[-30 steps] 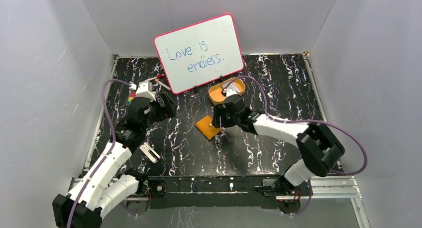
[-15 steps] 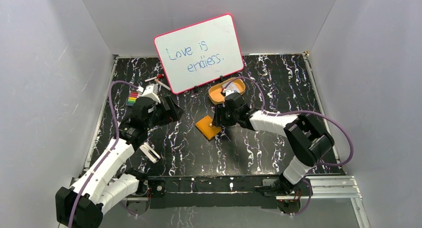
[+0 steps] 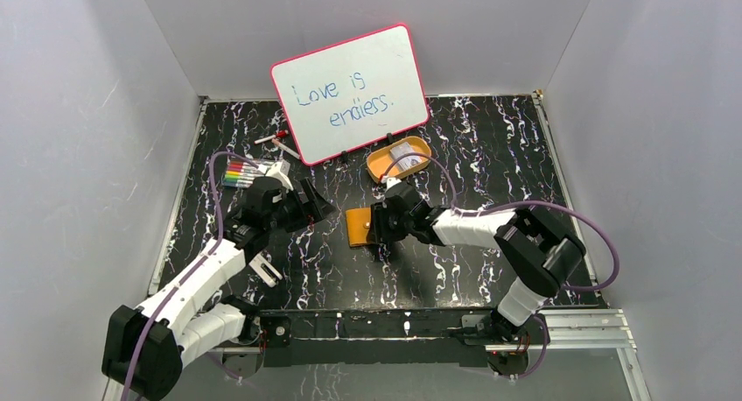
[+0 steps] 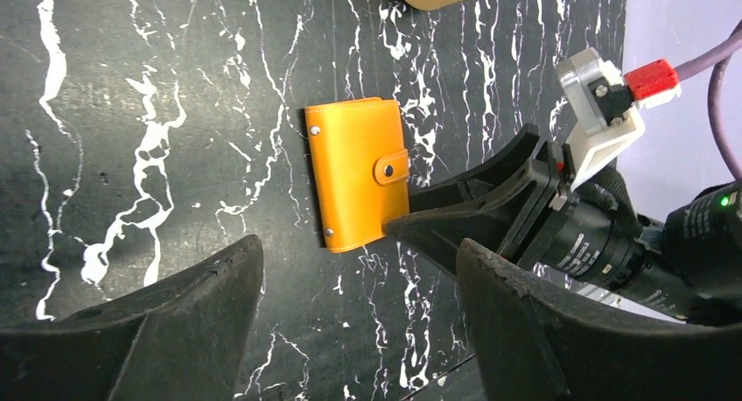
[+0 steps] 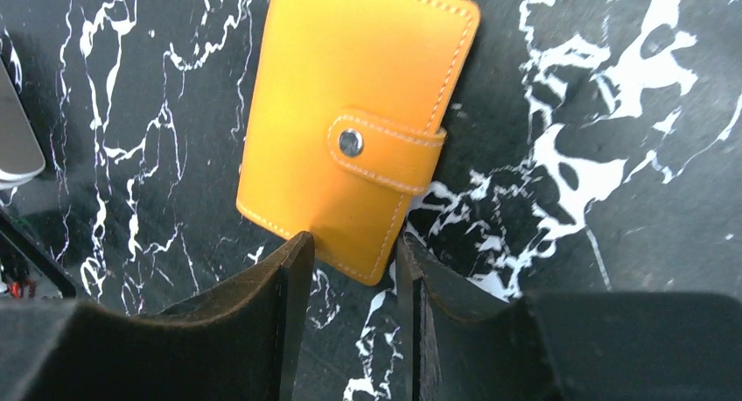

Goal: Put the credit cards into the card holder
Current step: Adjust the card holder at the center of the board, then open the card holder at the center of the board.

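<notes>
Right wrist view: right pincer (image 5: 354,243) straddles the lower corner of the card holder (image 5: 350,86), clamped or not unclear; left pincer (image 4: 357,248) gapes wide; bench (image 5: 612,156) shows along its other edges.

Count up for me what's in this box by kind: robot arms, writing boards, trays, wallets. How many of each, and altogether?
Robot arms: 2, the left arm and the right arm
Whiteboard: 1
Orange oval tray: 1
Orange card holder: 1
Total: 5
The marker pens at the far left are too small to count.
</notes>
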{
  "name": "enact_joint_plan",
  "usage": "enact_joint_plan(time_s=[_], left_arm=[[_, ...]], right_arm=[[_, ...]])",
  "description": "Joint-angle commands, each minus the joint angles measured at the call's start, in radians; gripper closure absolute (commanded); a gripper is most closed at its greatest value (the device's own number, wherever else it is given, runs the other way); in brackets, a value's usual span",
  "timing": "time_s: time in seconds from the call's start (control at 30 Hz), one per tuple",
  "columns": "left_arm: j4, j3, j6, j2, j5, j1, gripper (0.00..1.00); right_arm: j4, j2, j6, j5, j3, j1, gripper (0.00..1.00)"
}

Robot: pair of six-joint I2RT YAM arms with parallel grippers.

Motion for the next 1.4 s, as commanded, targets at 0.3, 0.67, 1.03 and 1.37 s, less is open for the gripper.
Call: enact_joint_plan(time_s=[0.3,0.67,1.03,1.37], left_arm=[[0.052,0.025,-0.051,0.071,-0.02,-0.028,0.26],[0.235,-0.007,-0.172,0.183,0.06,-0.028,0.55],[0.51,-0.054,-0.284,0.404,0.19,-0.038,0.94],[0.591,-0.053,-0.324,0.536,0.207,-0.066,1.0]], right_arm=[[-0.243,-0.172,-0.084,0.215,0.101,0.024,0.41],[-0.339,0.035,-0.146,0.238,0.324,0.06,0.51],[-0.414,0.166,-0.115,0.236,0.459,0.073,0.54],[-0.45,0.206,-0.11,0.251,0.478,0.09,0.54]])
